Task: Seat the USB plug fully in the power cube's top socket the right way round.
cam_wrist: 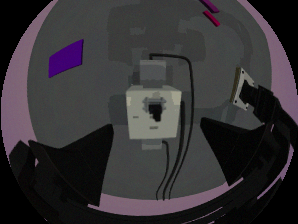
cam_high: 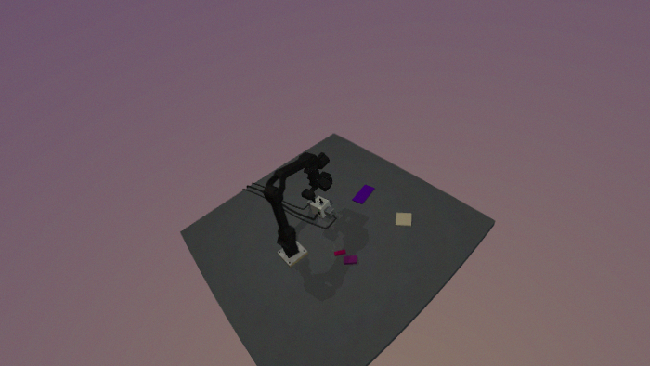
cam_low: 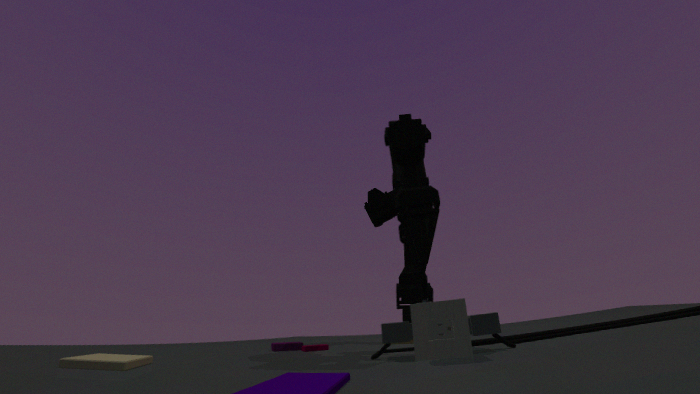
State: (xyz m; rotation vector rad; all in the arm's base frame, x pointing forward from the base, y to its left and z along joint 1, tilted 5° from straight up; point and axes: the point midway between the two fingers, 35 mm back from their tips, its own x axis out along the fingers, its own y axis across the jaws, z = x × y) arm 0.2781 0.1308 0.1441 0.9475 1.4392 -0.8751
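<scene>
The white power cube (cam_high: 317, 211) (cam_low: 436, 345) (cam_wrist: 140, 131) stands on the table. The small black USB plug (cam_high: 321, 202) (cam_wrist: 156, 112) sticks up from its top face. Which way round it sits and how deep cannot be told. My gripper (cam_high: 317, 188) (cam_wrist: 158, 125) is open and empty, above the cube. In the wrist view its fingers stand wide on either side of the cube, with the plug between them in line of sight; neither finger appears to touch it. In the exterior view the fingers are not clearly told apart from the dark arm.
Grey plugs (cam_low: 396, 333) (cam_low: 485, 324) (cam_wrist: 152, 72) stick out from the cube's sides. Black cables (cam_low: 590, 327) (cam_wrist: 191, 100) run across the table. A purple slab (cam_high: 363, 194) (cam_wrist: 66, 59), a cream slab (cam_high: 403, 219), a magenta block (cam_high: 350, 260) and a red block (cam_high: 340, 253) lie farther off.
</scene>
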